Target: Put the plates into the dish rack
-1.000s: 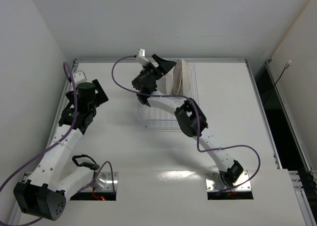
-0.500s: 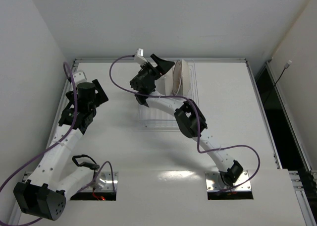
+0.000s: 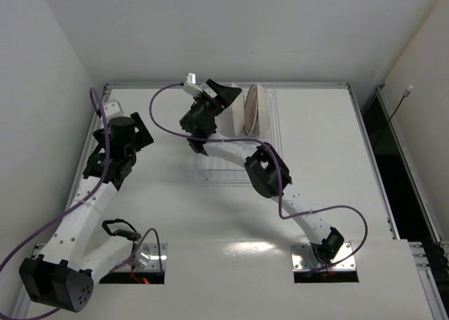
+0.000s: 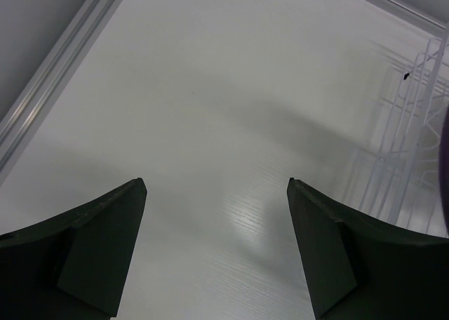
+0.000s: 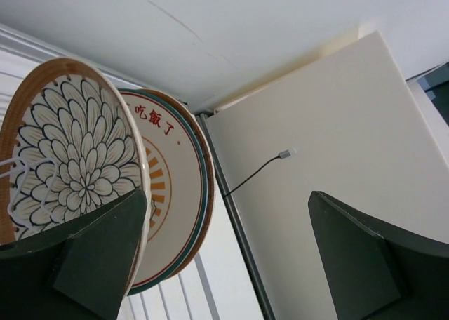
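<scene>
Plates stand upright on edge at the far end of the dish rack (image 3: 238, 148). In the right wrist view the brown-rimmed petal plate (image 5: 70, 158) is nearest. The sunburst plate (image 5: 168, 194) stands behind it, and a further brown rim (image 5: 212, 187) shows behind that. In the top view they appear as a tight stack (image 3: 252, 109). My right gripper (image 3: 223, 99) is open and empty just left of the plates; in its own view (image 5: 228, 194) the left finger overlaps the petal plate's lower edge. My left gripper (image 3: 142, 132) is open and empty over bare table (image 4: 216, 182).
The rack's pale wire edge (image 4: 414, 123) shows at the right of the left wrist view. A metal rail (image 4: 56, 74) borders the table's left side. A wall with a hanging cable (image 5: 259, 169) lies beyond the plates. The right arm's purple cable (image 3: 165, 116) loops over the table.
The right gripper has drawn a little to the left, away from the standing plates. The plates and the left arm have not moved.
</scene>
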Motion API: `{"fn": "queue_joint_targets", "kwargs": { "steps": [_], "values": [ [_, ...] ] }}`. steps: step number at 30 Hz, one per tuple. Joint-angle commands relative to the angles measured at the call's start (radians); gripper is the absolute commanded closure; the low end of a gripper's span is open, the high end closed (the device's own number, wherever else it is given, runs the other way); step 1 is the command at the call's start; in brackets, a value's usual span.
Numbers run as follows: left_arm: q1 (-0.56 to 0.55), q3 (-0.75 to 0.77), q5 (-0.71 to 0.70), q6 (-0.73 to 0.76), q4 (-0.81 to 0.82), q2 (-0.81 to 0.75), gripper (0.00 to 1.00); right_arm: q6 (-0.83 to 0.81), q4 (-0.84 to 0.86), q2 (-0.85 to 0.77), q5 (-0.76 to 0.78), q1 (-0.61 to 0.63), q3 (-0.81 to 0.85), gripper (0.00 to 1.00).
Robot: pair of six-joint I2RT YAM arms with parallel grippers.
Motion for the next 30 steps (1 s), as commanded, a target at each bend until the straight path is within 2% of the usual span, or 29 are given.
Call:
{"fn": "queue_joint_targets", "kwargs": {
  "steps": [1,4,12,15,19,26,28,30],
  "values": [
    [0.007,-0.001,-0.009,-0.01,0.013,-0.006,0.2,-0.031,0.478,-0.049,0.299,0.018,-0.021,0.01],
    [0.007,-0.001,-0.009,-0.01,0.013,-0.006,0.2,-0.041,0.478,-0.049,0.299,0.018,-0.021,0.01],
    [0.007,-0.001,-0.018,-0.01,0.013,-0.006,0.2,-0.041,0.455,-0.029,0.299,0.055,0.151,0.01],
    [0.007,-0.001,-0.018,-0.01,0.013,-0.006,0.2,-0.041,0.455,-0.076,0.299,0.073,0.16,0.01],
    [0.007,-0.001,-0.018,-0.01,0.004,-0.006,0.2,-0.041,0.501,-0.202,0.299,0.062,0.067,0.01],
    [0.007,-0.001,-0.027,-0.01,0.004,-0.015,0.2,-0.041,0.501,-0.435,0.288,0.018,0.0,0.01],
    [0.007,-0.001,-0.027,-0.01,0.004,-0.015,0.2,-0.041,0.482,-0.481,0.236,-0.007,-0.033,0.01],
    [0.007,-0.001,-0.027,-0.01,0.004,-0.024,0.2,-0.041,0.462,-0.55,0.18,-0.019,-0.141,0.01]
  ]
}}
